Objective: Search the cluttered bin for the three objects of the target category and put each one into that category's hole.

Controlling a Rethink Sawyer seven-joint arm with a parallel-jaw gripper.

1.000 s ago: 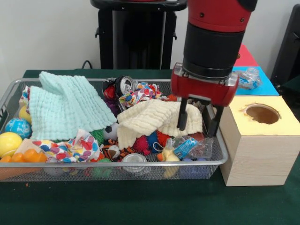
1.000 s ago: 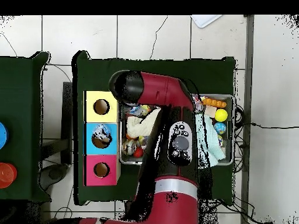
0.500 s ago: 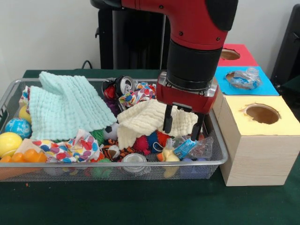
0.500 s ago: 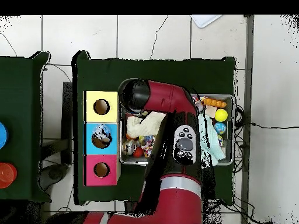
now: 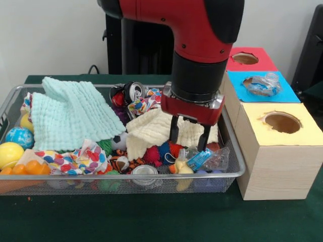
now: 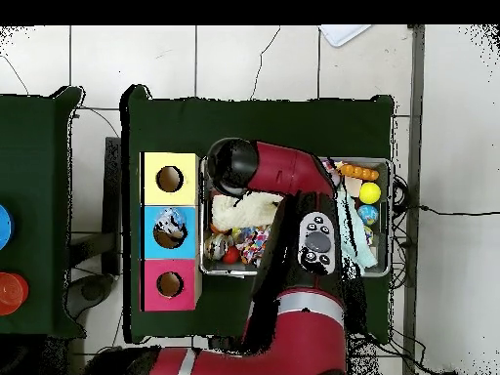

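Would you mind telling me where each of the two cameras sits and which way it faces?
Front view: sits across the table, raised, looking down at a slant, facing the wire bin and the holed boxes; the red arm descends from above, its open gripper over the cream cloth.
Overhead view: sits above, looking straight down at the table and floor; the arm stretches up from the bottom edge, hiding the gripper.
Shared: the bin, cream cloth, yellow box and plastic bottle on the blue box.

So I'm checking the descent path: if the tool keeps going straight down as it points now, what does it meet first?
Probably the cream cloth edge and the crumpled clear plastic bottle beneath the open tool; depth is hard to judge from the front view.
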